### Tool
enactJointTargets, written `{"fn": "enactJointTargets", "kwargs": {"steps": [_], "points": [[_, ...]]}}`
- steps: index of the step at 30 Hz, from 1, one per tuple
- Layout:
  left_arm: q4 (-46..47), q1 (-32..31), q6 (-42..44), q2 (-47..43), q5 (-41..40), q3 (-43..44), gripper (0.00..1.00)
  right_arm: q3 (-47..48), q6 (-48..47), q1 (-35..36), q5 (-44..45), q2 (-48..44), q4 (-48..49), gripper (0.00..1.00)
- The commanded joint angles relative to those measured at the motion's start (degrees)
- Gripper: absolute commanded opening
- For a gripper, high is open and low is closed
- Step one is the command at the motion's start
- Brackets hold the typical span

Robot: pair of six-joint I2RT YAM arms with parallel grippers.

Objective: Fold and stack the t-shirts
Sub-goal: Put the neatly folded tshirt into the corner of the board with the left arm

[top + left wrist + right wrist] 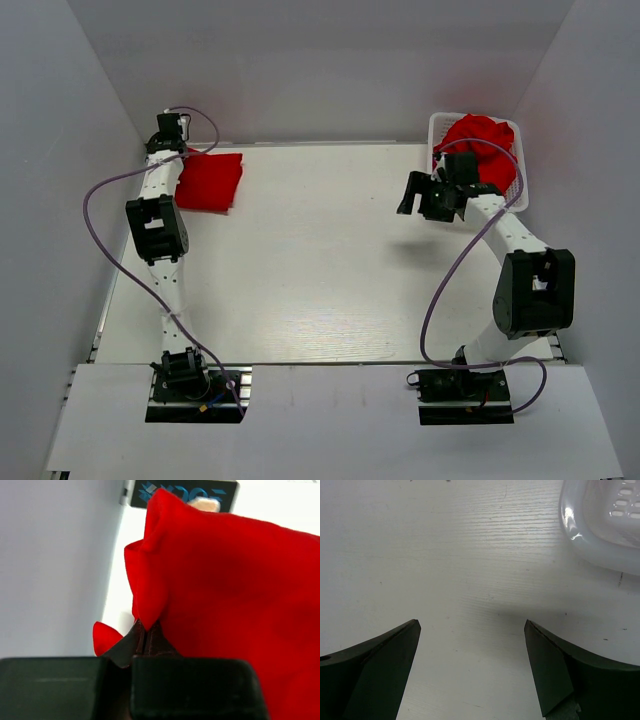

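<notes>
Red cloth fills most of my left wrist view: a folded t-shirt [235, 595], with one fold of its edge bunched up right at the tips of my left hand [146, 634]. The two fingers [131, 645] are pressed together with no gap, and the fold is pinched between them.

From the overhead camera, this folded t-shirt [210, 182] lies flat at about 10 o'clock on the worktop [320, 270], close to the left wall. My left hand [178, 148] sits at its far left corner, with the arm stretched out along the shirt's left side.

A loose heap of t-shirts [482, 145], also red, is crumpled in the white lattice basket [436, 126] at about 2 o'clock, well apart from the folded one.

My right hand [412, 192] is just beside the basket on its 9 o'clock side, above bare worktop. Through its wrist camera, the right hand [472, 625] is spread wide with nothing between the fingers [395, 650]; I see only pale wood grain [470, 555] and one rounded corner of the basket [600, 545] at 1 o'clock.
</notes>
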Motion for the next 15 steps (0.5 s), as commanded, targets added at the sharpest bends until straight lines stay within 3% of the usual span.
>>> {"fn": "enactJointTargets", "kwargs": {"steps": [1,14,15], "points": [[4.1,0.6,2.1,-0.6,-4.9,3.8,0.00,0.3,-0.7,-0.5,1.6,-3.1,0.7,0.90],[8.1,2.2,-0.8,2.1,-9.0,5.5,0.02,-2.1,0.1,-1.4,3.5,-3.4,2.1,0.90],[8.1,2.2,-1.4,2.1,-9.5,5.5,0.45,-2.0,-0.2,-1.4,2.7,-3.5,2.2,0.90]]}}
